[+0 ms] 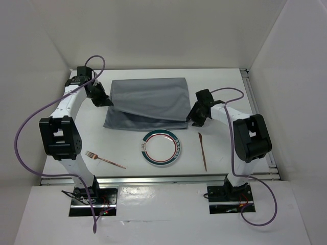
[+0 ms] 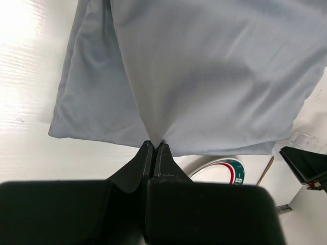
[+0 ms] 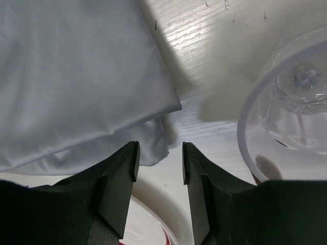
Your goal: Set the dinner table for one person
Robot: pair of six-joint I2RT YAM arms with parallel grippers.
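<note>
Left arm (image 1: 61, 135) reaches far forward, elbow raised. Left gripper (image 2: 155, 145) is clenched on a pinch of the folded grey fabric cloth (image 1: 148, 102), which spreads ahead of its fingers. Right arm (image 1: 250, 135) is bent inward. Right gripper (image 3: 159, 153) is parted, grasping nothing, with the cloth's corner just ahead. The flat white rectangular dinner table (image 1: 225, 84) lies beneath both grippers.

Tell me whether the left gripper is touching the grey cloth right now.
Touching. The left wrist view shows the left gripper closed on the edge of the grey cloth, with folds in the fabric running up from the pinch.
</note>
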